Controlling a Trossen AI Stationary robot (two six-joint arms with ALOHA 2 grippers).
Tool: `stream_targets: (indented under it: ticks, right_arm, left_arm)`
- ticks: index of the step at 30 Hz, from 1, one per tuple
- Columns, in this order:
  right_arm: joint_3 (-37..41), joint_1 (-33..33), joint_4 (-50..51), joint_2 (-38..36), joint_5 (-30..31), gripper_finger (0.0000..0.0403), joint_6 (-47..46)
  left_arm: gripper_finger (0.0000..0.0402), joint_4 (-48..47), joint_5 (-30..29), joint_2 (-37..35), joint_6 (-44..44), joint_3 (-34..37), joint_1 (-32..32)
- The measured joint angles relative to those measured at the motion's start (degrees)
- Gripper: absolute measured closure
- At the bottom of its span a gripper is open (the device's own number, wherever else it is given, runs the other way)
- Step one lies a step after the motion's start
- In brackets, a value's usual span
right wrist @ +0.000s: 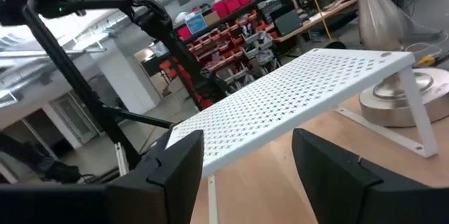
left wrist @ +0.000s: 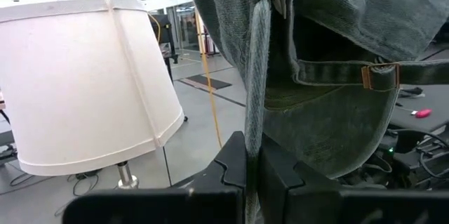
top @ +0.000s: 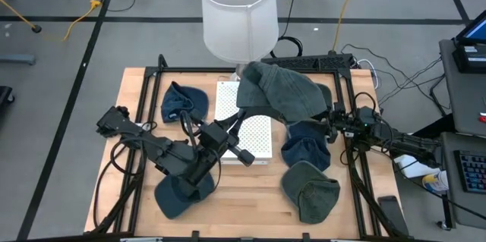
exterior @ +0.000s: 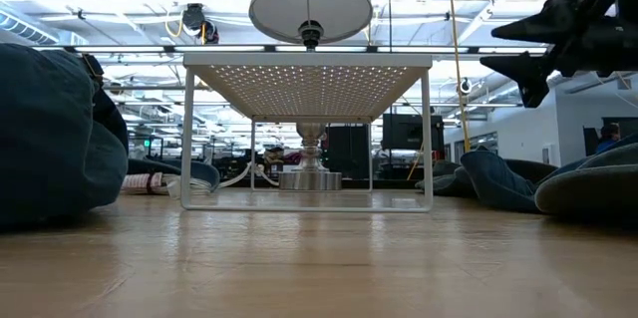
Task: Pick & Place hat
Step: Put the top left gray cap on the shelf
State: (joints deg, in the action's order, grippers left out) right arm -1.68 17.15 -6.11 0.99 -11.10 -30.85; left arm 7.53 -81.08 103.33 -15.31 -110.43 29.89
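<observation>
My left gripper is shut on a grey-green hat, which it holds high beside the white lamp; in the high view the fingers show at the hat's edge. The left wrist view shows the hat's back strap with its brass buckle. My right gripper hovers open at the right side of the white perforated shelf, fingers pointing at it, touching nothing. It also shows in the low view. My left gripper pinches a narrow ridge of the hat's cloth between its two fingers; an edge or a fold, I cannot tell. The fingers point about level toward the lamp on the table's far side. The hat is lifted clear of the table and spreads out ahead of the fingers.
Other hats lie on the wooden table: a blue one left of the shelf, a blue one near the front left, a blue one and a grey-green one right of the shelf. Black frame rails run along the sides.
</observation>
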Motion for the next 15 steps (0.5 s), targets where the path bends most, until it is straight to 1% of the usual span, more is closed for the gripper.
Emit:
stream_targets:
  ticks: [3,5,8,15]
  right_arm:
    - [-2.8,-0.1,1.2,0.4,-2.1,0.018,-0.3]
    - [-5.1,-0.1,3.3,1.3,-2.5,0.0178,0.4]
    - [-11.2,-0.1,2.8,3.1,-2.5,0.0177,1.7]
    - [-26.8,-0.1,9.2,11.8,-2.6,0.0177,6.3]
  left_arm:
    - [0.0393,0.0,0.0,0.0,-0.4,0.0,0.3]
    - [0.0393,-0.1,0.0,0.0,-1.0,0.0,0.6]
    - [0.0393,-0.1,0.0,0.0,-1.4,0.0,1.0]
    - [0.0393,-0.5,-0.8,0.0,-3.0,0.0,2.4]
